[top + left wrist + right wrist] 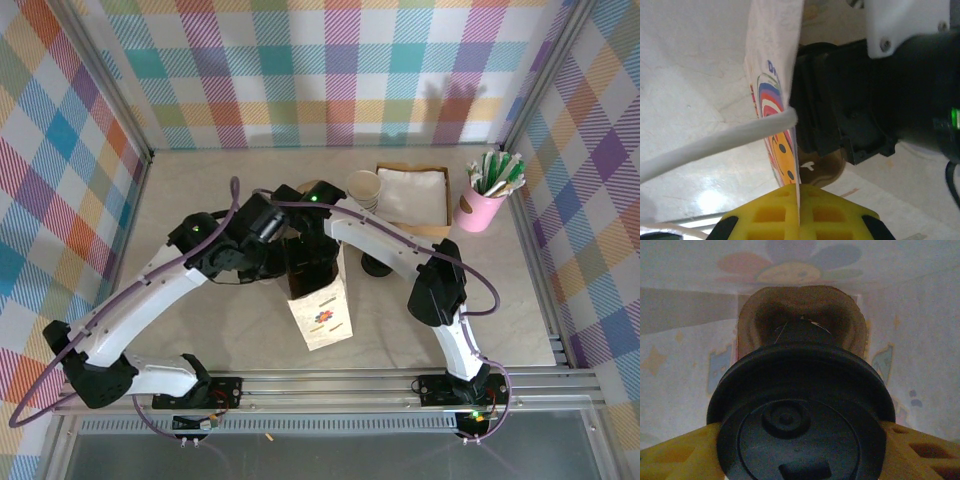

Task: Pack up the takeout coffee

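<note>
The takeout coffee [800,410] shows its round black lid in the right wrist view. My right gripper [800,452] is shut on it, a yellow finger at each side, down inside a white paper bag whose flower print shows through the wall. From above, that bag [322,318] stands at the table's middle, and my right gripper [318,260] reaches into its mouth. My left gripper [799,202] is shut on the thin top edge of the bag's wall [772,60], beside the white handle [715,142]. From above, the left gripper [283,250] sits at the bag's left rim.
A stack of white-rimmed cups [364,188] and a brown tray of napkins [415,195] stand behind the bag. A pink cup of packets [485,200] is at the far right. A low stack of black lids [377,265] sits right of the bag.
</note>
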`<state>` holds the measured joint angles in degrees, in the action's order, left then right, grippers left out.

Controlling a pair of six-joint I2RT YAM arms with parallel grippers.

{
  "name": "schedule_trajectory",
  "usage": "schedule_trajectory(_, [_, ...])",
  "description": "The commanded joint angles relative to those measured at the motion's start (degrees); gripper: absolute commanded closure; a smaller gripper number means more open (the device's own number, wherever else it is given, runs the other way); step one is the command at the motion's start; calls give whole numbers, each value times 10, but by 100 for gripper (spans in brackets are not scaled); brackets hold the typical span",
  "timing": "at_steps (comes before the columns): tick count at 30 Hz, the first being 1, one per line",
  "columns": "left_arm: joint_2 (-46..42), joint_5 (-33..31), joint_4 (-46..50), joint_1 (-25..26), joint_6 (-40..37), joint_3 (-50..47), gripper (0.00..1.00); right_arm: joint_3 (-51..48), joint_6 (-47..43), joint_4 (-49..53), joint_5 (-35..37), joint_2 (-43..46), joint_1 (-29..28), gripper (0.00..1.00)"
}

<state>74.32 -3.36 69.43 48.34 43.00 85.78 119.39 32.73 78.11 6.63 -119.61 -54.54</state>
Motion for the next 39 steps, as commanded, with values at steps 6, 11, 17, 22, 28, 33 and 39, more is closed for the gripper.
schedule_trajectory(6, [11, -143, 40, 90, -4, 12, 100, 15, 18, 61, -12, 29, -5, 63])
schedule_trajectory(11, [12, -194, 64, 113, 22, 11, 100, 25, 14, 90, -19, 32, -5, 63])
schedule_trajectory(17, [13, -221, 74, 136, 45, 13, 100, 7, -5, 79, -52, 35, 4, 63])
schedule_trajectory(22, [21, -238, 84, 153, 49, 25, 100, -18, -12, 59, -75, 27, 21, 62])
schedule_trajectory(28, [28, -233, 80, 155, 45, 16, 100, 13, -39, 60, -59, -15, 22, 61])
schedule_trajectory(33, [33, -244, 89, 155, 41, 25, 100, 37, -44, 63, -43, -50, 19, 58])
schedule_trajectory(39, [29, -252, 95, 154, 36, 31, 100, 34, -43, 49, -31, -64, 14, 54])
